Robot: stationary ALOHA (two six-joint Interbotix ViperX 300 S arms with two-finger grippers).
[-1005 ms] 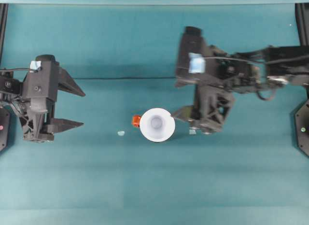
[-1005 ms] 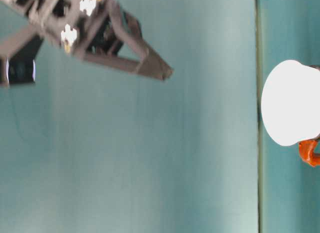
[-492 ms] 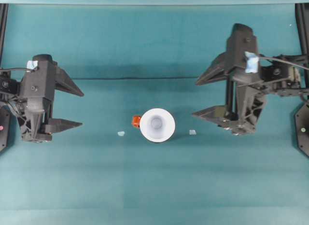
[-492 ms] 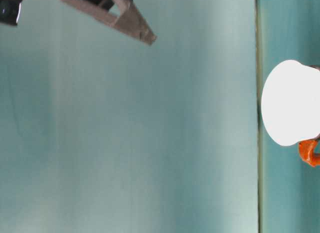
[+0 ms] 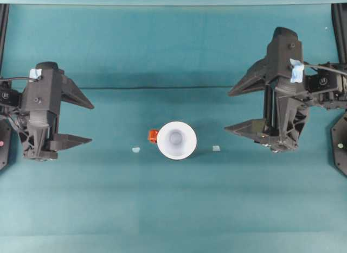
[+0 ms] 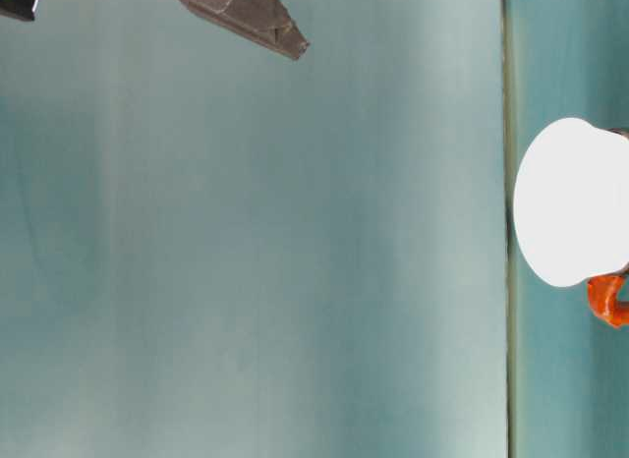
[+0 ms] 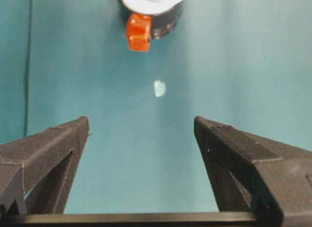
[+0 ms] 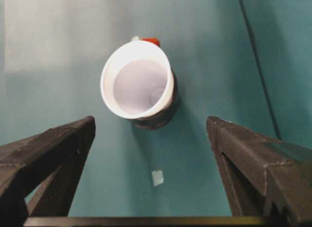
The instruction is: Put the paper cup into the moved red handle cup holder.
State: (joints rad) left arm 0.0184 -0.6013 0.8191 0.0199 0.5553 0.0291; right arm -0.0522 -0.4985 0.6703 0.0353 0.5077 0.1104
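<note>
Both arms sit back at the sides of the teal tabletop [image 5: 173,209], each pointing toward the middle. The left gripper [image 5: 81,122] has its jaws spread wide apart and holds nothing; the right gripper [image 5: 238,109] is likewise wide apart and empty. Between them, well apart from both, the paper cup [image 5: 177,140] sits upright inside the red handle cup holder [image 8: 158,119], whose black wall is mostly hidden under the cup's wide rim; its red tab points left. Two small pale scraps [image 5: 135,150] lie on either side. No writing is readable.
</note>
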